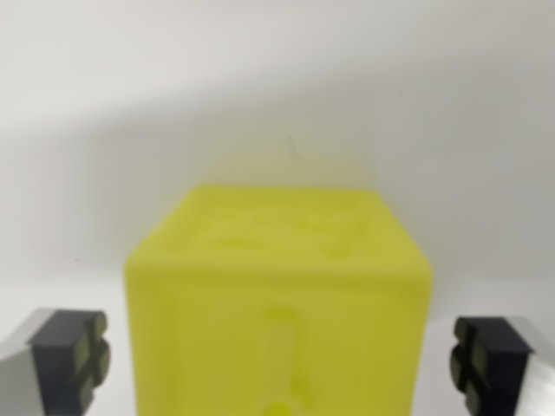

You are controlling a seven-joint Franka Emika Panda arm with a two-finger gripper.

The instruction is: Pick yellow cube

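Note:
A yellow cube point(277, 303) fills the lower middle of the wrist view, blurred by closeness, with a faint embossed pattern on its top face and a groove down its near face. My gripper point(277, 364) straddles it. The left finger's dark pad point(74, 360) stands at the wrist view's left and the right finger's dark pad point(486, 364) at the wrist view's right. A visible gap of white surface separates each pad from the cube's sides, so the gripper is open and touches nothing.
The cube rests on a plain white surface point(277, 87) that fills the whole upper part of the view, with a soft shadow band across it.

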